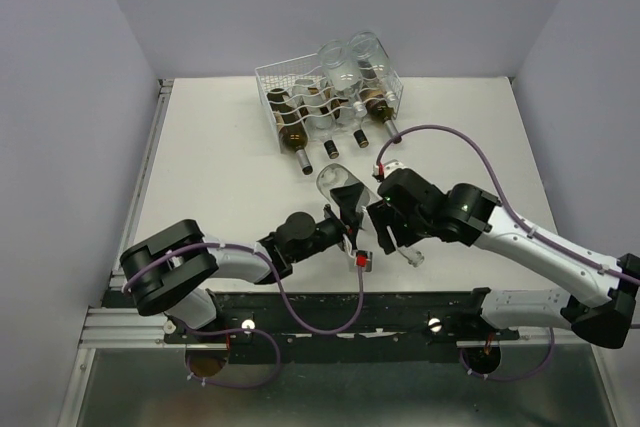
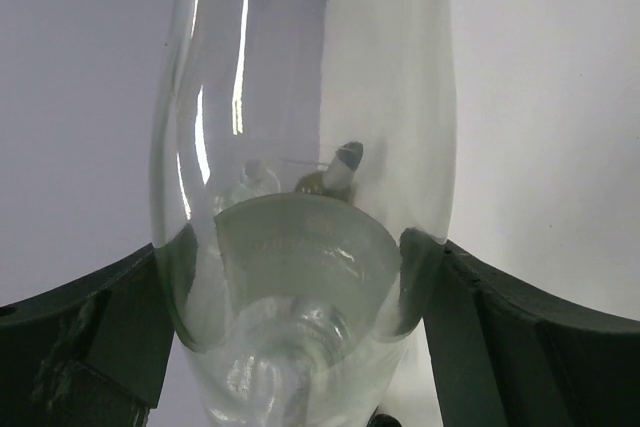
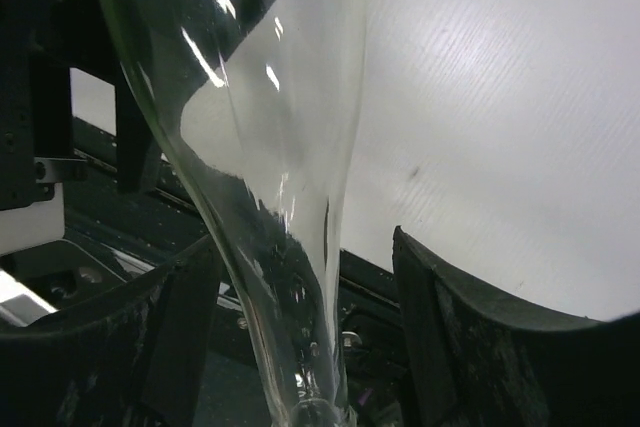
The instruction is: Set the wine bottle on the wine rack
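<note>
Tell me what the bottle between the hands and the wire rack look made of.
The clear wine bottle: likely glass, glossy; the table shows through it and sharp highlights streak its wall. The wine rack: seemingly metal wire, smooth white coating; thin rods form a grid and wavy rows.

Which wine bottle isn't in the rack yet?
The clear bottle at mid-table; the other bottles, dark or clear, all lie in the white wire rack at the back.

We can read no text, label, brand, number or sign in any view. Faint raised marks show on the glass base of the bottle in the left wrist view, too blurred to read.
</note>
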{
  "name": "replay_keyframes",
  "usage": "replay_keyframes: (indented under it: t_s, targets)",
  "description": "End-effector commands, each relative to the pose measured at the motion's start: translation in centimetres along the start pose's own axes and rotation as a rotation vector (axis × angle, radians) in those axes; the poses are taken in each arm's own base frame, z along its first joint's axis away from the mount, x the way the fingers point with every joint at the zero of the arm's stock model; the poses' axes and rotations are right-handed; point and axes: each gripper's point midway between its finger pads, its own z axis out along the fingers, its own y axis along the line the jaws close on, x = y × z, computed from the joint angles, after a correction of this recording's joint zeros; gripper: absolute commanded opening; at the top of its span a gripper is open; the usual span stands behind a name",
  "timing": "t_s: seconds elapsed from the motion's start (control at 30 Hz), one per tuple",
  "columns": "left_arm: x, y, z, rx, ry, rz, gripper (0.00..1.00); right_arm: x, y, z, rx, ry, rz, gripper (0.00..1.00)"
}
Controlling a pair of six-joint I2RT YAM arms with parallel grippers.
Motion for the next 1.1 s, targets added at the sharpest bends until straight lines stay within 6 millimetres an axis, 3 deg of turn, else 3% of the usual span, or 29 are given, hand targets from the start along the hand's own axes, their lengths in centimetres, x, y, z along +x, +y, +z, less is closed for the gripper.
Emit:
replay_keyframes:
  t_s: [0.0, 0.17, 0.43, 0.7, 0.83, 0.97, 1.07]
  targets:
    - [-2.0, 8.5, 0.1, -0.288, -0.048, 0.062, 0.00, 1.3, 0.9, 1.7, -0.013, 0.065, 0.012, 0.75]
    - [-1.7, 8.3, 0.2, -0.290, -0.034, 0.059, 0.00, 1.9, 1.4, 2.9, -0.022, 0.094, 0.023, 0.74]
    - [-1.1, 7.8, 0.5, -0.261, -0.006, 0.028, 0.00, 4.0, 2.4, 4.2, -0.071, 0.145, 0.075, 0.60]
    - [-0.4, 7.5, 0.6, -0.250, 0.022, 0.023, 0.00, 5.0, 2.2, 4.3, -0.069, 0.166, 0.094, 0.50]
    - [0.2, 7.2, 0.8, -0.225, 0.060, 0.035, 0.00, 5.1, 1.9, 4.6, -0.043, 0.178, 0.086, 0.32]
    - [0.5, 7.3, 0.6, -0.230, 0.073, 0.036, 0.00, 4.9, 1.9, 5.1, -0.026, 0.188, 0.078, 0.01]
    - [0.8, 7.1, 0.6, -0.226, 0.091, 0.047, 0.00, 4.7, 1.9, 5.3, -0.020, 0.183, 0.080, 0.01]
